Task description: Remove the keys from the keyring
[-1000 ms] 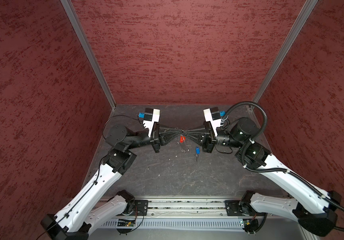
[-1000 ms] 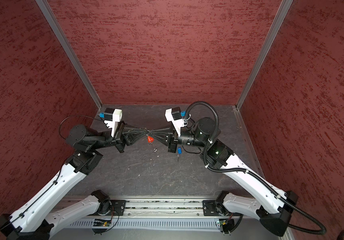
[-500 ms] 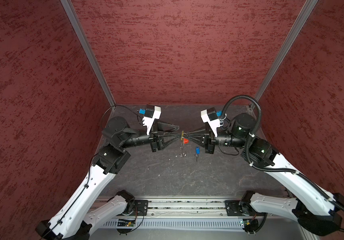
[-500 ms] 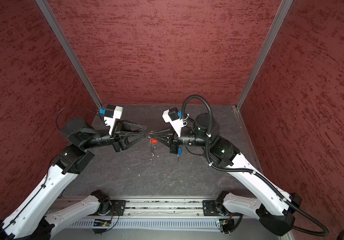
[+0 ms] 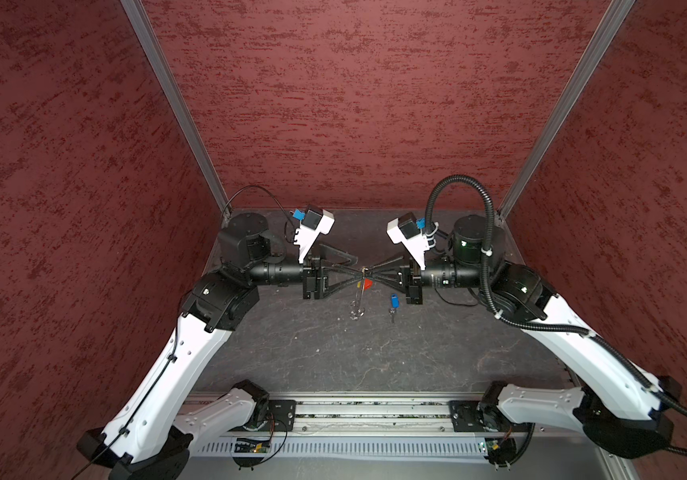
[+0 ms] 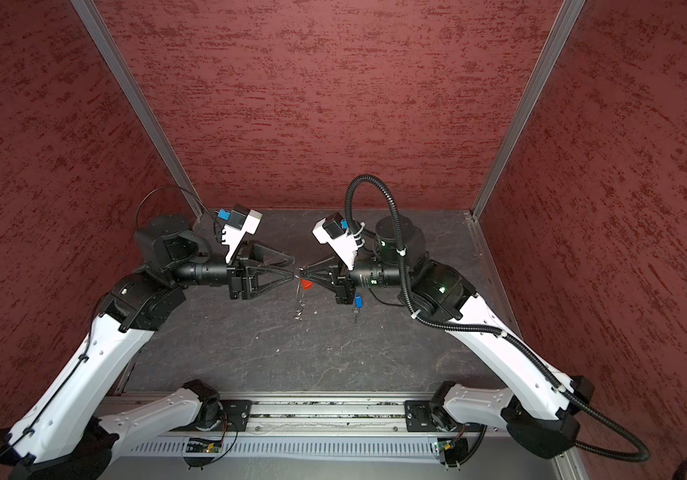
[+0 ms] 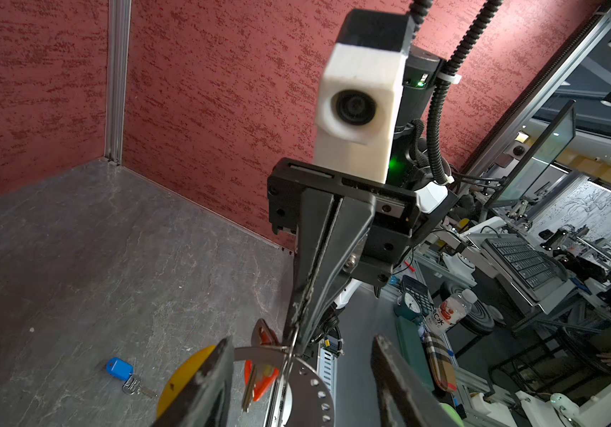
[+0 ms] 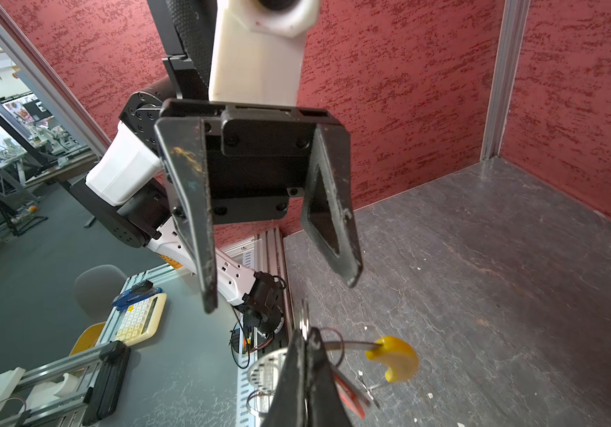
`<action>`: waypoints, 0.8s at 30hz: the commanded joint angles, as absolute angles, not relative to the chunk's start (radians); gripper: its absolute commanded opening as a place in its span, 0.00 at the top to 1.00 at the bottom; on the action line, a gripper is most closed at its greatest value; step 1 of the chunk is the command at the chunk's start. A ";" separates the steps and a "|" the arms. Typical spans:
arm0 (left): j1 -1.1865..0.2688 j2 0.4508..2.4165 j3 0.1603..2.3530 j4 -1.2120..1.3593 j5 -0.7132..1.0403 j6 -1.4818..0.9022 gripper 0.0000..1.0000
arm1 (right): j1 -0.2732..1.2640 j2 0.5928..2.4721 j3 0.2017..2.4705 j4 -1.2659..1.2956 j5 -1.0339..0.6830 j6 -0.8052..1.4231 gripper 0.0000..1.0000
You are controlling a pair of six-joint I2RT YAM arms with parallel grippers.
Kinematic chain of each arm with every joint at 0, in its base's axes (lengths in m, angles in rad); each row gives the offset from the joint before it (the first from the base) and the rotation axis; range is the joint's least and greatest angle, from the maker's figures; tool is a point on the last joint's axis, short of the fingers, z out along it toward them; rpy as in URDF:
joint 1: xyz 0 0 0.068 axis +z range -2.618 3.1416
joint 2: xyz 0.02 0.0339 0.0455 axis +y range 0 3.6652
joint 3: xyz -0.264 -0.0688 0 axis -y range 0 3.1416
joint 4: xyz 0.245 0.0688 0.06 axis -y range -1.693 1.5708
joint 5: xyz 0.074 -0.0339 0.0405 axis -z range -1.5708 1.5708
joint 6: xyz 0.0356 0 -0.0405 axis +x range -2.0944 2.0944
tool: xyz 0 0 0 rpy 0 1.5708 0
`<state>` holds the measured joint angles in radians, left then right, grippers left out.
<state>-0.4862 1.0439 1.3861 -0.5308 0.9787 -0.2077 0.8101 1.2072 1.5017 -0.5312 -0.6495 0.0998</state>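
My right gripper (image 5: pixel 369 272) is shut on a silver split ring of the keyring (image 8: pixel 304 318), held above the table. From that ring hang the red-headed key (image 5: pixel 368 284), the curved yellow sleeve (image 8: pixel 394 358) and a thin silvery loop (image 5: pixel 356 309) that reaches down toward the table. My left gripper (image 5: pixel 361 269) faces it tip to tip, open. Its fingers (image 7: pixel 208 384) stand either side of the ring without gripping it. The blue-headed key (image 5: pixel 393 301) lies loose on the table, off the keyring, in both top views.
Red textured walls close in the dark grey table (image 5: pixel 333 353) on three sides. A metal rail (image 5: pixel 366 411) carrying both arm bases runs along the front edge. A black corrugated hose (image 5: pixel 485 216) arches over the right arm.
My left gripper let go of the keyring, opened and drew back, then came forward again with its fingers open. The right gripper stayed shut on the ring, which now hangs from it alone.
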 commanded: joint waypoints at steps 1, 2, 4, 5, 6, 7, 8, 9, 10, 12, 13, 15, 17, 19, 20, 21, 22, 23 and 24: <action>-0.476 1.051 1.403 -0.558 1.037 -0.189 0.39 | 0.810 1.214 1.541 -0.565 -0.670 0.067 1.00; -0.474 1.056 1.404 -0.562 1.044 -0.187 0.39 | 0.810 1.215 1.543 -0.568 -0.670 0.066 1.00; -0.472 1.063 1.409 -0.565 1.058 -0.185 0.38 | 0.810 1.216 1.544 -0.571 -0.672 0.066 1.00; -0.474 1.066 1.410 -0.566 1.063 -0.184 0.38 | 0.810 1.218 1.546 -0.573 -0.673 0.066 1.00; -0.473 1.069 1.410 -0.566 1.069 -0.184 0.38 | 0.810 1.219 1.547 -0.575 -0.677 0.063 1.00; -0.472 1.071 1.409 -0.565 1.072 -0.184 0.38 | 0.810 1.221 1.549 -0.578 -0.682 0.064 1.00; -0.472 1.073 1.409 -0.566 1.076 -0.184 0.38 | 0.810 1.222 1.552 -0.584 -0.687 0.061 1.00; -0.472 1.074 1.410 -0.566 1.082 -0.184 0.38 | 0.810 1.224 1.554 -0.589 -0.690 0.058 1.00; -0.472 1.076 1.411 -0.566 1.086 -0.184 0.38 | 0.810 1.225 1.554 -0.593 -0.690 0.055 1.00; -0.472 1.078 1.415 -0.571 1.092 -0.183 0.38 | 0.810 1.227 1.557 -0.603 -0.692 0.048 1.00; -0.473 1.080 1.417 -0.571 1.094 -0.183 0.38 | 0.810 1.229 1.558 -0.606 -0.694 0.049 1.00; -0.474 1.083 1.416 -0.571 1.104 -0.184 0.41 | 0.810 1.230 1.558 -0.607 -0.701 0.048 1.00; -0.474 1.087 1.417 -0.574 1.106 -0.186 0.45 | 0.810 1.230 1.559 -0.605 -0.704 0.048 1.00; -0.474 1.092 1.416 -0.576 1.106 -0.184 0.51 | 0.810 1.229 1.559 -0.602 -0.709 0.049 1.00; -0.474 1.094 1.417 -0.576 1.106 -0.186 0.54 | 0.810 1.229 1.560 -0.603 -0.709 0.049 1.00; -0.475 1.098 1.417 -0.578 1.106 -0.186 0.58 | 0.810 1.227 1.560 -0.600 -0.711 0.049 1.00; -0.476 1.102 1.422 -0.582 1.107 -0.186 0.61 | 0.810 1.227 1.561 -0.600 -0.708 0.049 1.00; -0.479 1.107 1.425 -0.591 1.105 -0.181 0.63 | 0.810 1.226 1.561 -0.598 -0.700 0.052 1.00; -0.483 1.111 1.431 -0.603 1.098 -0.173 0.64 | 0.810 1.223 1.560 -0.595 -0.695 0.052 1.00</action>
